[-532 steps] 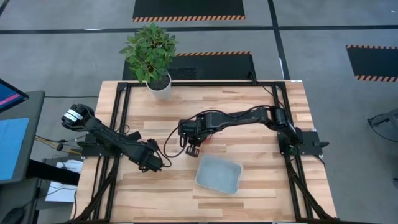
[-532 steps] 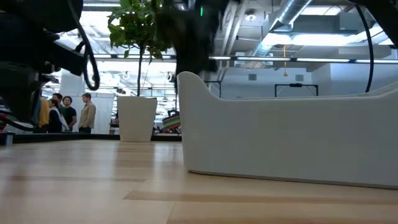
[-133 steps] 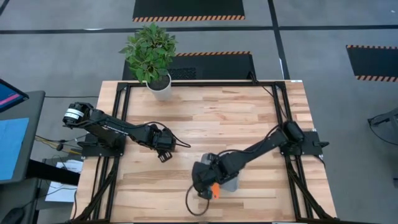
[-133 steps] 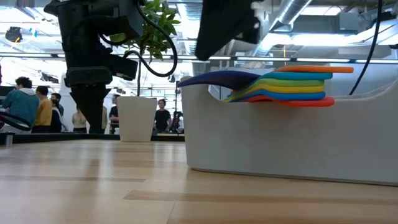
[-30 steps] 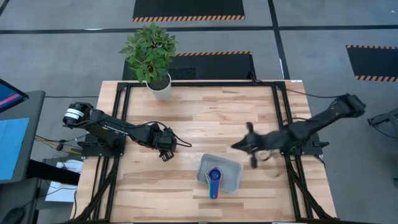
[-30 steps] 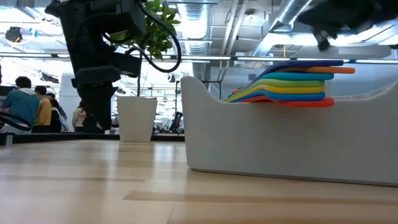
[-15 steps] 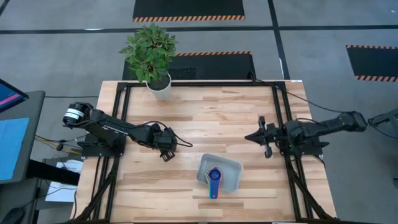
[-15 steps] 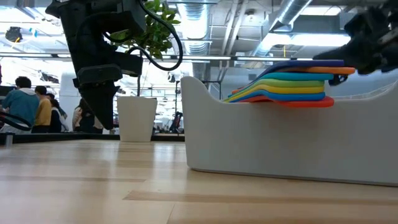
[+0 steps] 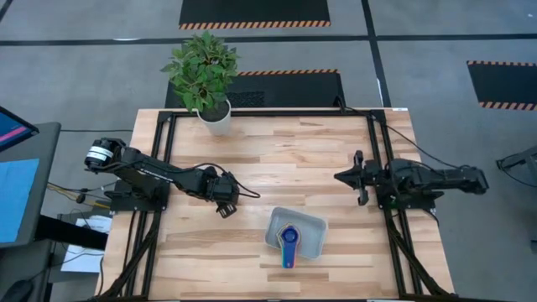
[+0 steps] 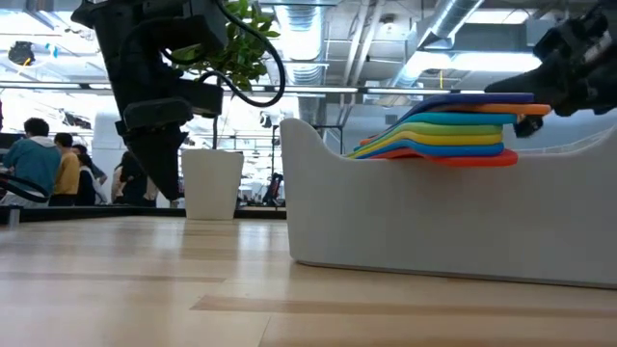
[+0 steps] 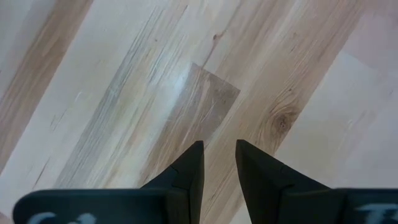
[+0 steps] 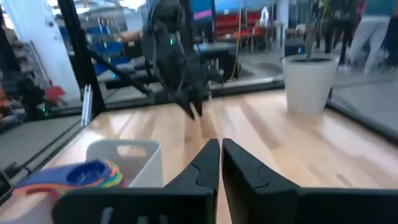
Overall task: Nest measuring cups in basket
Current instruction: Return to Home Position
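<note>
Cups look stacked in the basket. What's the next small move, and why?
Probably pull the left gripper back to its side: the measuring cups sit nested in the basket, and the right gripper, empty, is back at the right side of the table.

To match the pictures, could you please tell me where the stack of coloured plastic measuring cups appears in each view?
High view: stack of coloured plastic measuring cups, lower centre, in the grey-blue plastic basket.
Low view: stack right of centre, above basket wall.
Left wrist view: not in it.
Right wrist view: stack in basket, close to camera.
Shared landmark: white plant pot.
</note>
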Controlling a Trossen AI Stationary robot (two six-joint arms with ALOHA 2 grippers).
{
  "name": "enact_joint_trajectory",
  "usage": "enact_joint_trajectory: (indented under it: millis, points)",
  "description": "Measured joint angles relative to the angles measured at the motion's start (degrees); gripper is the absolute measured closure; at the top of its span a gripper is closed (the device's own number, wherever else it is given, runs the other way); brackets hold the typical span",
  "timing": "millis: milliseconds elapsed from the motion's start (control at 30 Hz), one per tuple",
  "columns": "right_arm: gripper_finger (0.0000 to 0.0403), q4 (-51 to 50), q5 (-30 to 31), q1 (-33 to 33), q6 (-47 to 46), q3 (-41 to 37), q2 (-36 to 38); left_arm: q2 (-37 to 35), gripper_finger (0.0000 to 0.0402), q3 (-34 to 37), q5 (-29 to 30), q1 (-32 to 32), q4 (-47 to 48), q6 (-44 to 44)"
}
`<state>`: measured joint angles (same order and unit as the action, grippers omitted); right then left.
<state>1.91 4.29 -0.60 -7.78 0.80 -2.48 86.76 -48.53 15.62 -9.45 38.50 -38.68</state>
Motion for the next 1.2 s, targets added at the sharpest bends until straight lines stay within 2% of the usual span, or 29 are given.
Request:
enact_joint_trajectory:
  millis: [67,267,400,567,700,867,933,1000,1067,1133,1200]
  points:
    - [0.0359,-0.17,0.00,-0.28,-8.41,0.00,-0.52,0.00,0.0320,0.00,0.00,0.00,-0.39,-0.04]
    - [0.0364,-0.07,0.07,-1.67,-48.12,0.00,-1.29,0.00,0.0320,0.00,0.00,0.00,-0.76,-0.08]
    - [0.0364,-0.07,0.07,-2.01,-62.18,0.00,-1.31,0.00,0.0320,0.00,0.00,0.00,-0.75,-0.08]
    - [0.0361,-0.13,0.09,-2.01,-63.79,0.00,-1.31,-0.10,0.0320,0.00,0.07,-0.01,-0.73,-0.08]
    - [0.0360,-0.15,0.11,-2.01,-62.45,0.00,-1.31,-5.04,0.0320,0.83,0.04,-0.96,-2.05,-0.10]
    - [0.0360,-0.09,0.13,-2.01,-62.39,0.00,-1.29,-19.19,0.0320,3.97,2.43,-0.54,-3.03,-0.01]
    - [0.0359,-0.15,0.15,-2.01,-62.37,0.00,-1.31,-26.33,0.0320,6.52,8.76,-0.52,-4.12,2.88]
    - [0.0358,-0.13,0.13,-2.01,-62.29,0.00,-1.31,-33.92,0.0320,11.15,15.77,-1.17,-12.16,10.28]
    - [0.0358,-0.15,0.15,-2.01,-62.28,0.00,-1.31,-42.16,0.0320,17.72,18.82,-1.29,-23.88,19.32]
    - [0.0359,-0.15,0.13,-2.01,-62.26,0.00,-1.31,-50.35,0.0320,26.59,17.90,-0.35,-37.97,26.55]
    - [0.0360,-0.15,0.15,-2.01,-62.26,0.00,-1.31,-57.81,0.0320,35.26,12.31,2.01,-50.29,31.20]
